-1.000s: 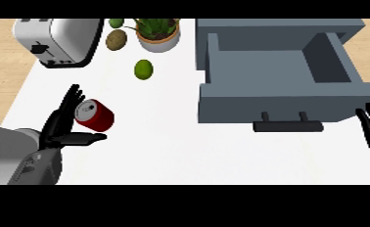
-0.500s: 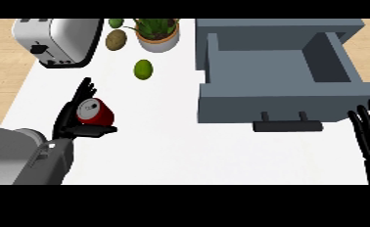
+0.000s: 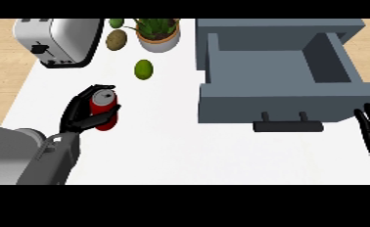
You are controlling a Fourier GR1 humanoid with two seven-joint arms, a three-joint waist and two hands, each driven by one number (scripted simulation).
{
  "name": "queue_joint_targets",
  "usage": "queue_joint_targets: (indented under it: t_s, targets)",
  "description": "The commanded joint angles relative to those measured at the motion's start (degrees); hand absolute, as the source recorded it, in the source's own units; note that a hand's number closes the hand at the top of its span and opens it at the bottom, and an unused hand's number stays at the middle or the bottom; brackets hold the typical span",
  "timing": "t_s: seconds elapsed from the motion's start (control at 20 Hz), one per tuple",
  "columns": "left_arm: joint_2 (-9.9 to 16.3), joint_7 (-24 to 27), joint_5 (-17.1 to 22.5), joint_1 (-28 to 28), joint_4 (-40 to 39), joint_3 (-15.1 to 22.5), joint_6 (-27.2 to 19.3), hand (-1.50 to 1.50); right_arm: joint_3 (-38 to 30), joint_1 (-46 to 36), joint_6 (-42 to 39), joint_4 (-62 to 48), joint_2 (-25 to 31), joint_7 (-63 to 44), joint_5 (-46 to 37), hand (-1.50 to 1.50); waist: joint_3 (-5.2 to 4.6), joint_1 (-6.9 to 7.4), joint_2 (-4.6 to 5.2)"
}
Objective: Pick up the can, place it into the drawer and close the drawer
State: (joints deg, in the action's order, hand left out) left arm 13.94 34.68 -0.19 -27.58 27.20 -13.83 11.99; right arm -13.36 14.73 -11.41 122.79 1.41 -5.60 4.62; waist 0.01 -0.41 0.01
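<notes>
One can (image 3: 103,108), red, on the white counter (image 3: 180,143) at left — left hand (image 3: 83,113) has fingers and thumb curled around it. Drawer (image 3: 278,81) open, well apart to the right. Right hand (image 3: 361,123) at right edge — finger state: cannot tell.

Left hand (image 3: 81,114) at 9 o'clock, fingers curled in a grasp, right hand (image 3: 362,125) at 3 o'clock edge, fingers straight.
</notes>
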Motion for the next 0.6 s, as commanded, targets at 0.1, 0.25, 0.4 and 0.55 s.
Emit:
queue_joint_targets:
  t_s: [0.1, 0.25, 0.4, 0.55]
  targets:
    - [1.7, -1.0, 2.9, 0.1, 1.6, -0.8, 5.7, 1.50, -3.5, -1.1, -2.0, -3.3, 1.7, 2.4, 2.7, -1.50, -0.01, 0.08, 0.01]
    - [-2.7, -3.0, 2.7, -1.3, 3.6, -0.2, -1.0, 1.50, 0.5, 3.4, -1.1, 4.4, -1.2, -0.8, -0.2, -1.50, -0.02, -0.08, -0.02]
    - [-5.2, -2.7, 4.3, 4.3, 8.6, -1.3, -6.4, 1.50, -1.6, 3.8, -2.1, 2.3, -0.1, 1.0, 2.6, -1.50, 0.03, 0.34, -0.20]
    - [-5.8, -4.6, 5.9, 7.3, 13.9, -2.3, -9.5, 1.50, -1.3, 1.3, -0.4, 1.5, -0.2, -0.1, 0.5, -1.50, 0.02, 0.68, -0.21]
